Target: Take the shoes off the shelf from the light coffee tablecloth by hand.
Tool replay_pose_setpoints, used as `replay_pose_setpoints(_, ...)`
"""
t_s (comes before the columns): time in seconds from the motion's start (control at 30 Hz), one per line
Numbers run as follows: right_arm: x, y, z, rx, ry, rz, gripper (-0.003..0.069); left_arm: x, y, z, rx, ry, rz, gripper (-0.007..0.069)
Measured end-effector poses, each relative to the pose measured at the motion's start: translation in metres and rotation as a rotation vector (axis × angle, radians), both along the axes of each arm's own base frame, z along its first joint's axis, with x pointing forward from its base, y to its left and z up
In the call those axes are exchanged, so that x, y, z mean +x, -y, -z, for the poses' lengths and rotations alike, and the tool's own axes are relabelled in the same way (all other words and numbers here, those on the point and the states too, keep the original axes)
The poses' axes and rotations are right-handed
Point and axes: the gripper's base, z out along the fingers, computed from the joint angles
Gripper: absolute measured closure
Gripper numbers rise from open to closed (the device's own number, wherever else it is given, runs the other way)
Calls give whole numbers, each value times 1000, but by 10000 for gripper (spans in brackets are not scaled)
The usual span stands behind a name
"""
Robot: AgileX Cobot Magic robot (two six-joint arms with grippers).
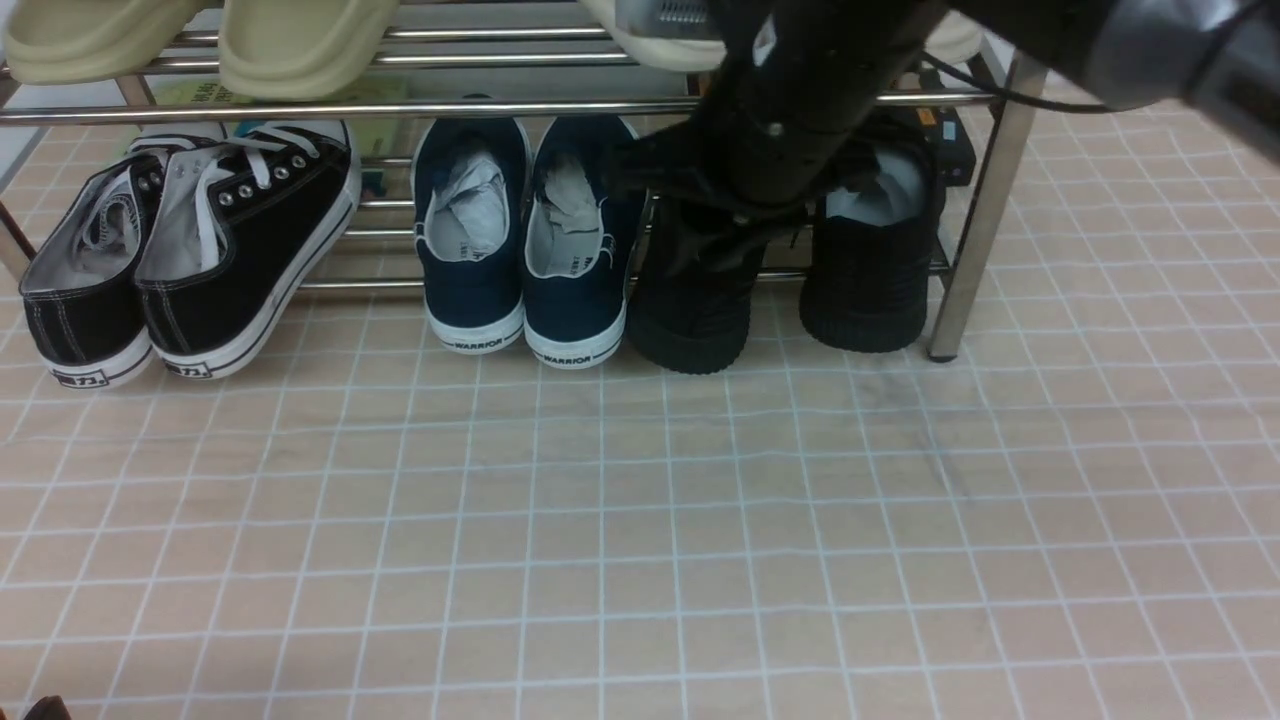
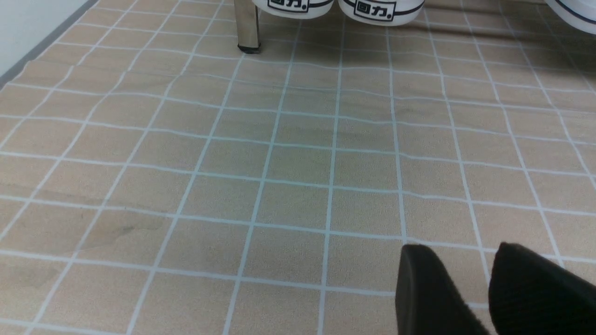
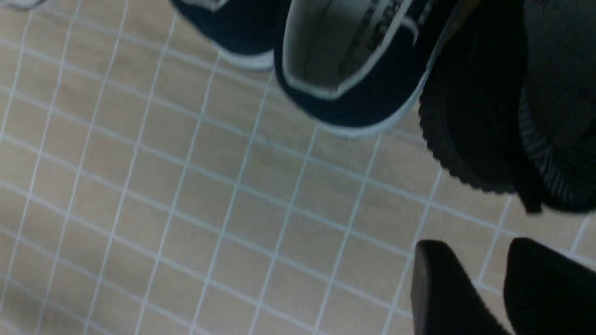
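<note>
In the front view the shelf, chrome round bars on square steel legs, runs across the upper part of the frame. The shoes, matte black knit with ribbed black soles and white paper inside, lean on its lowest bars at the upper right, heels down on the light coffee tablecloth, a beige cloth crossed by a thin white grid. Left of them stands the navy pair with white rubber soles, then the black canvas pair with white laces at the far left. Smooth cream slippers sit on the tier above. The glossy black right arm reaches in from the upper right and covers the top of the left black shoe, hiding its own gripper. In the left wrist view the left gripper hangs over bare, faintly rippled cloth, well apart from the shelf's square leg. Its dark, felt-like fingertips stand close, with a narrow empty wedge between them. In the right wrist view the right gripper hovers near the shoes, apart from their ribbed heels. Only its tips show, touching nothing, with a narrow empty wedge between them. The jaws stand part open.
</note>
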Motion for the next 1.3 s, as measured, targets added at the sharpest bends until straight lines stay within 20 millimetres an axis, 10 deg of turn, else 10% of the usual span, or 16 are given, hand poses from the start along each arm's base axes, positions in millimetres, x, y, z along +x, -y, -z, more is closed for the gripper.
replay_pose_setpoints(0.23, 31, -13, 26, 4, 59, 77, 265, 0, 0, 0, 0, 0, 0, 384)
replay_pose_setpoints(0.73, 50, -13, 42, -60, 182, 119, 268, 0, 0, 0, 0, 0, 0, 384)
replay_pose_setpoints(1.03, 57, -17, 68, -92, 145, 116, 400, 0, 0, 0, 0, 0, 0, 384)
replay_pose_setpoints(1.3, 45, -11, 56, -141, 93, 63, 655, 0, 0, 0, 0, 0, 0, 384)
